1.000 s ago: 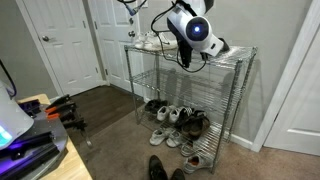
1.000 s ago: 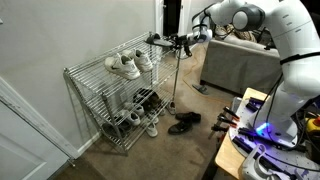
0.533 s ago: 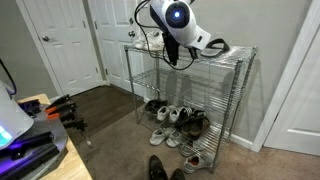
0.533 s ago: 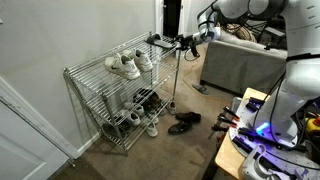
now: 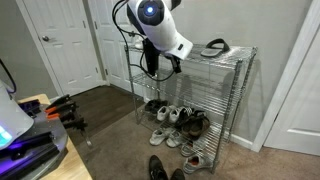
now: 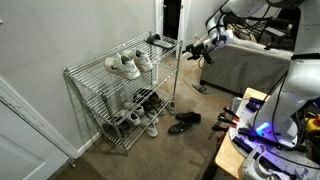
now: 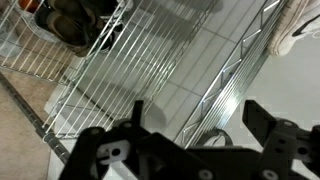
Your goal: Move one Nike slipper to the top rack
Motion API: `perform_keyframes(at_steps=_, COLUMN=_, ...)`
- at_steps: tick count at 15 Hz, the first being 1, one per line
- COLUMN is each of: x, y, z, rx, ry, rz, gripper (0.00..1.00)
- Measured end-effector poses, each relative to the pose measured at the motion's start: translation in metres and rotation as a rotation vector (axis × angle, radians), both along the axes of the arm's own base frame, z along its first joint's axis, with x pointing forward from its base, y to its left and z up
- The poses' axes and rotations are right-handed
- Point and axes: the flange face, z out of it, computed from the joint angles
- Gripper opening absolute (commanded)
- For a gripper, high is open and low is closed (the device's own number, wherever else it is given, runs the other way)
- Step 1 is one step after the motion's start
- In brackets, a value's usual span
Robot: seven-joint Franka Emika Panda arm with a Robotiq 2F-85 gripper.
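Note:
The dark Nike slipper (image 5: pixel 214 47) lies on the top rack (image 5: pixel 238 58) at one end, strap arched upward. It also shows at the far end of the top rack (image 6: pixel 98 73) in an exterior view (image 6: pixel 160 40). My gripper (image 5: pixel 160 66) hangs open and empty in front of the rack, apart from the slipper, and is off the rack's end in an exterior view (image 6: pixel 193 50). In the wrist view the open fingers (image 7: pixel 200 112) frame the wire shelf edge (image 7: pixel 225 75) and a small dark arched shape that I cannot identify.
White sneakers (image 6: pixel 126 65) sit on the top rack. Several shoes (image 5: pixel 178 118) fill the bottom shelf, and black dress shoes (image 6: pixel 183 124) lie on the carpet. A grey sofa (image 6: pixel 240 65), white doors (image 5: pixel 65 45) and a workbench (image 5: pixel 30 140) surround the rack.
The arm has swung sideways away from the slipper's end of the rack. The slipper stays on the top rack. The gripper stays open.

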Motion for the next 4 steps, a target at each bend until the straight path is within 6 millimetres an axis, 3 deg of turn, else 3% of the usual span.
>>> perform_keyframes(at_steps=4, x=-0.031, y=-0.002, z=-0.015, rx=-0.005, ry=0.065, rz=0.018, gripper=1.0)
